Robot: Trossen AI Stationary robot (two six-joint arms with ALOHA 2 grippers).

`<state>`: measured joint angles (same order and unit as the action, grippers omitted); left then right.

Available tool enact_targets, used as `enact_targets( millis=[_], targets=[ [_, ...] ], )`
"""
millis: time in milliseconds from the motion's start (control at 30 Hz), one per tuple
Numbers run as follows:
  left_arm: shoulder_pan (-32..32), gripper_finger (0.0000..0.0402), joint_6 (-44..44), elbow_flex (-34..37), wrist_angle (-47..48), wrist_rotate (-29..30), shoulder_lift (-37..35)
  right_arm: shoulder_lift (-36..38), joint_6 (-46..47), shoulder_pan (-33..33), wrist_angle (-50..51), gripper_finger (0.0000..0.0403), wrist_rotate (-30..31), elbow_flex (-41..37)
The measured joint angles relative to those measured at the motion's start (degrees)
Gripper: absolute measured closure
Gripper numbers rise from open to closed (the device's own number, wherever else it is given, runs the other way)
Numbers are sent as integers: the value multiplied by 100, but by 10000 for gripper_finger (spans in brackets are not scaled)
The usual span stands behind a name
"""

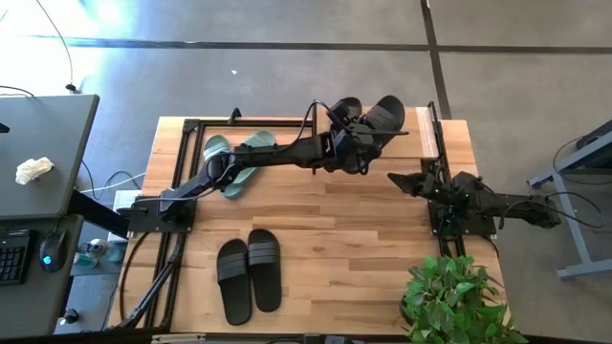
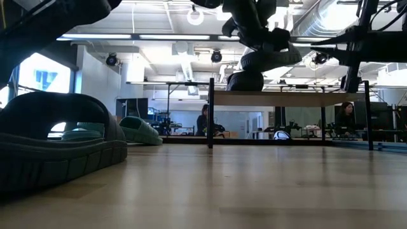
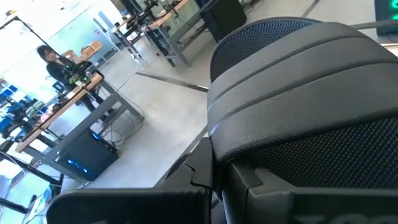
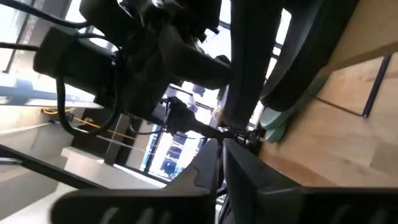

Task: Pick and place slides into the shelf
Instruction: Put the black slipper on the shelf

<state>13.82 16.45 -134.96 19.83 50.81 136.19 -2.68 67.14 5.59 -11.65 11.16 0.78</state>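
Observation:
My left gripper (image 1: 365,134) reaches over the shelf (image 1: 413,145) at the table's far edge and is shut on a black slide (image 1: 388,115). That slide fills the left wrist view, showing its ribbed strap (image 3: 298,81). A second black slide (image 1: 346,106) lies next to it on the shelf's wooden top board (image 2: 286,97). The sage-green pair (image 1: 234,158) lies on the table to the left of the board. Another black pair (image 1: 249,275) lies sole down near the front edge. My right gripper (image 1: 396,178) waits shut at the table's right side. My left gripper holds the black slide at its side edge beside the ribbed strap (image 3: 249,168); the fingers (image 3: 186,199) themselves hide the exact place. They come nearly level from the table's left. The slide (image 2: 270,58) hangs tilted above the top board, beside the second slide.
A potted plant (image 1: 449,296) stands at the table's front right corner. A dark desk (image 1: 38,162) with a keyboard stands to the left of the table. Bare tabletop lies between the front black pair and the shelf.

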Motion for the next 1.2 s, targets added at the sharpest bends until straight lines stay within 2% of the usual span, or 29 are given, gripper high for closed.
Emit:
enact_targets(
  millis=[333, 467, 700, 867, 1000, 1200],
  targets=[
    [-170, 401, -1, 0, -76, -29, -25, -157, 147, 0, 67, 231, 309, 0],
    [-185, 401, -3, 0, -399, -7, -25, -524, 225, -1, 23, 197, 291, 0],
    [-135, 401, 112, 0, -645, 19, -28, -1313, -124, 0, -1102, 196, 349, 0],
    [-129, 401, -29, -2, -703, 34, -28, -1965, -200, 0, -1425, 203, 310, 0],
    [-63, 401, -24, -2, -664, 40, -30, -2498, -738, -3, -2270, 204, 238, 17],
    [-15, 401, -19, -2, -650, 157, -30, -3315, -1383, 2, -2080, 204, 342, 470]
  ],
)
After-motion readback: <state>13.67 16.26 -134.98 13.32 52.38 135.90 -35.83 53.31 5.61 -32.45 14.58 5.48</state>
